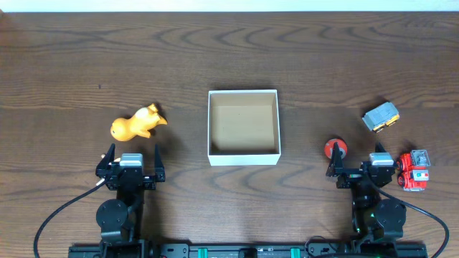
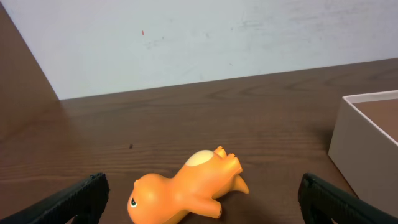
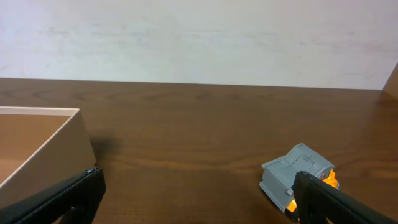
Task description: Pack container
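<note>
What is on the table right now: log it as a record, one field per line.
container: open-topped white box, centre of table, nothing inside
orange toy: lying on its side, left of the container, ahead of the left hand
grey and yellow truck: right of container
red round toy: by right hand's left finger
red vehicle: far right, beside the right hand
left hand: open, empty
right hand: open, empty
</note>
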Controlling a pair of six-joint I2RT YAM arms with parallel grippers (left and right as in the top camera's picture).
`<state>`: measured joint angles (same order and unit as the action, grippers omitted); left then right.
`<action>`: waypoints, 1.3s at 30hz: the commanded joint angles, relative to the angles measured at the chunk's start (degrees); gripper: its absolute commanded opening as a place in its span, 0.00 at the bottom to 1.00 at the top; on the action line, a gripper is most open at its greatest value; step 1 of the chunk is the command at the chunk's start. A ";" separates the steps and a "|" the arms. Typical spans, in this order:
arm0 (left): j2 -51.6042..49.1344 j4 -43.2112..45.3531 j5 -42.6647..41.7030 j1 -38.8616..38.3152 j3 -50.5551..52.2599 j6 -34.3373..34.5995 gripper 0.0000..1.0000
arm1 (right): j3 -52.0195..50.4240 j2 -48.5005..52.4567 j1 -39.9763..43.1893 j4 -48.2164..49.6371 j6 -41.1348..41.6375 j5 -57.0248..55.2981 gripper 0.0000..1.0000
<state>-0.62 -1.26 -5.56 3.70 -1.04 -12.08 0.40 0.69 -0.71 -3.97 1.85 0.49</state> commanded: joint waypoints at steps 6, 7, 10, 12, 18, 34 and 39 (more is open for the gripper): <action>0.39 -2.14 -0.59 0.24 0.81 -0.31 0.98 | -0.09 -0.37 -0.11 -0.26 -1.07 0.39 0.99; 0.39 -2.14 -0.59 0.24 0.81 -0.31 0.98 | -0.09 -0.37 -0.11 -0.26 -1.07 0.42 0.99; 0.39 -2.14 -0.59 0.24 0.81 -0.31 0.98 | -0.09 -0.37 -0.11 -0.26 -1.07 0.42 0.99; 0.39 -2.14 -0.59 0.24 0.81 -0.31 0.98 | -0.09 -0.37 -0.11 -0.26 -1.07 0.39 0.99; 0.39 -2.14 -0.59 0.24 0.81 -0.31 0.98 | -0.09 -0.37 -0.11 -0.26 -1.07 0.39 0.99; 0.39 -2.10 -0.59 0.24 0.81 -0.33 0.98 | -0.09 0.81 -0.11 -0.24 6.73 1.33 0.99; 0.39 -2.12 -0.59 0.24 0.81 -0.33 0.98 | 0.57 3.85 -0.11 -0.85 7.96 2.47 0.99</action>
<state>-0.62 -1.26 -5.56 3.70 -1.04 -12.08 0.40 2.81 -0.71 -4.05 7.49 1.02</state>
